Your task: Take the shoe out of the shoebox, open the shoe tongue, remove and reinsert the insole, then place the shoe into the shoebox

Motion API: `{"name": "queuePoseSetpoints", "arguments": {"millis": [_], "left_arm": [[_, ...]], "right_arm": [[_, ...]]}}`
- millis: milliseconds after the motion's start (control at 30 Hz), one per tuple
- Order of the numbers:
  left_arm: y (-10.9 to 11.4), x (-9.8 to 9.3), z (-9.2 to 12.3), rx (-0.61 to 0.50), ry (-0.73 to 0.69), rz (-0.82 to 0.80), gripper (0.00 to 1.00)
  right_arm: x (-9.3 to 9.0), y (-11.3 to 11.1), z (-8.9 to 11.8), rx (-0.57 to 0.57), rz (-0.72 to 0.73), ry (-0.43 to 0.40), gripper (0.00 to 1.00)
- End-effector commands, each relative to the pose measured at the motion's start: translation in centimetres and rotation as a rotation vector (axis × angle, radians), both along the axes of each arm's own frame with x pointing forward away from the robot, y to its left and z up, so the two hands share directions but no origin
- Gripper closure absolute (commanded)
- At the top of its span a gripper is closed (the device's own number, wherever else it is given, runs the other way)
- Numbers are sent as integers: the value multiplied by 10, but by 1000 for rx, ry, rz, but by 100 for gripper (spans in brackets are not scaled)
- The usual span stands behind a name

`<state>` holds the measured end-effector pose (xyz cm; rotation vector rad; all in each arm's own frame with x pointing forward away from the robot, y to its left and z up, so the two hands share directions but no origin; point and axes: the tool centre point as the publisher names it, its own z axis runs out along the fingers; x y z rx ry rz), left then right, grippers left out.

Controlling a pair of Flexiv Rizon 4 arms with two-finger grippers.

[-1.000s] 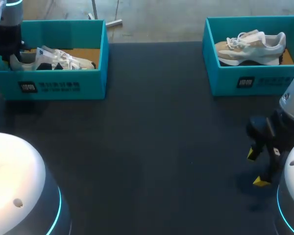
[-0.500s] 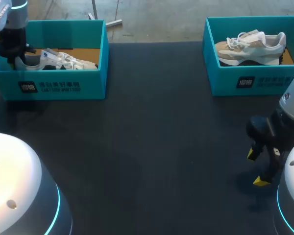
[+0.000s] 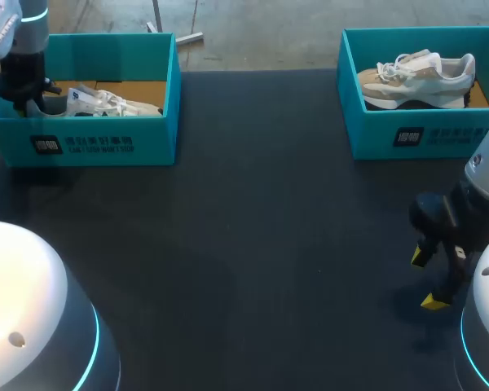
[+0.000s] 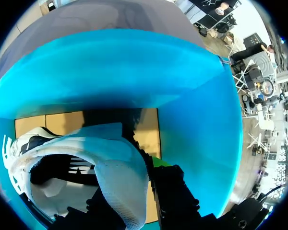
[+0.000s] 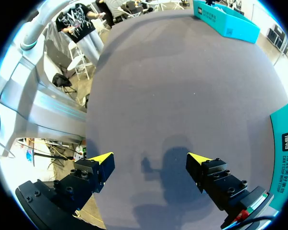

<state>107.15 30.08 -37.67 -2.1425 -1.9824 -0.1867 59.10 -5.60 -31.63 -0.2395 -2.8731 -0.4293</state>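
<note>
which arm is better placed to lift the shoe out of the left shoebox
Left. The left hand is down inside the left shoebox, the heel of the shoe between its fingers. The right hand hangs open over the table, well away from that box.

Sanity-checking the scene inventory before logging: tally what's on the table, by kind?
Shoeboxes: 2 (left shoebox, right shoebox)
Shoes: 2 (left shoe in the left shoebox, right shoe in the right shoebox)
Total: 4
</note>
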Motion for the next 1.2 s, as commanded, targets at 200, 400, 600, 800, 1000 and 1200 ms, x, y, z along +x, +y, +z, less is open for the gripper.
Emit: {"name": "queuePoseSetpoints", "arguments": {"millis": [200, 400, 600, 800, 1000, 1200], "left_arm": [[0, -2, 0, -6, -6, -1, 74], [0, -4, 5, -25, -13, -9, 57], [-4, -4, 20, -60, -32, -22, 51], [-9, -4, 43, -92, -66, -39, 39], [-10, -7, 65, -115, -87, -51, 15], [-10, -16, 97, -172, -88, -48, 0]], "right_arm": [[-1, 0, -1, -2, -1, -2, 0], [-1, 0, -1, -2, -1, -2, 0], [-1, 0, -1, -2, -1, -2, 0], [-1, 0, -1, -2, -1, -2, 0], [-1, 0, -1, -2, -1, -2, 0], [-1, 0, -1, -2, -1, -2, 0]]}}
